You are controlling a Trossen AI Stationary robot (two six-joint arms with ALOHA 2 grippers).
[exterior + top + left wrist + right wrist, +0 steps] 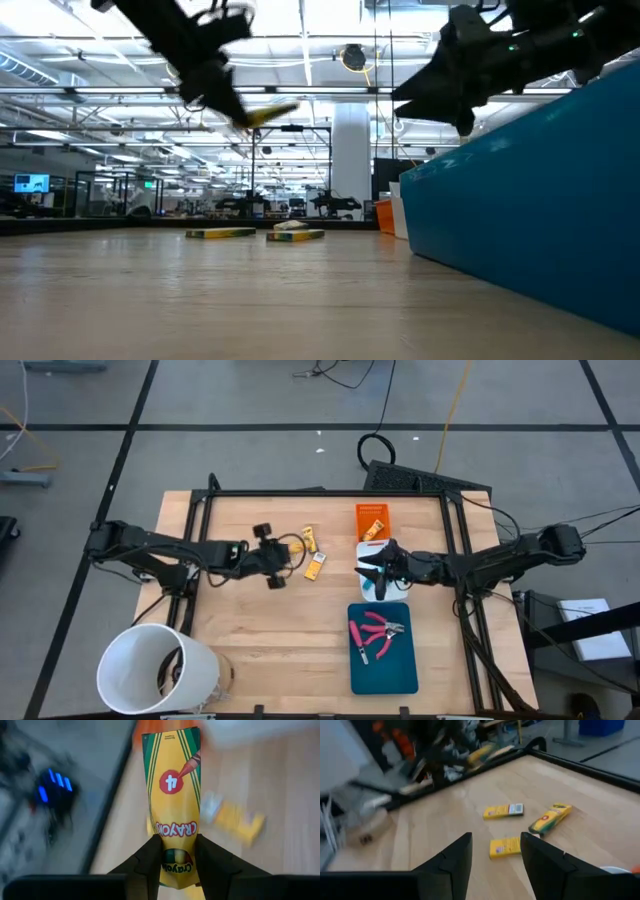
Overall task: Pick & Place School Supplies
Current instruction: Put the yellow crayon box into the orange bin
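Gripping a crayon box (pixel 175 820), left pincer (pixel 176 851) hides its lower end.

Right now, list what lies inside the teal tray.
Pink-red handled scissor-like tools lie in the far half of the teal tray; the rest shows bare. Anything beneath the tools is covered.

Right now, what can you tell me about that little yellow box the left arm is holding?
The crayon box is a small flat yellow carton with green stripes, a red circle marked 4 and Crayola lettering. The left gripper pinches one end between its two dark fingers, holding it in the air above the wooden table. Nothing else touches it.
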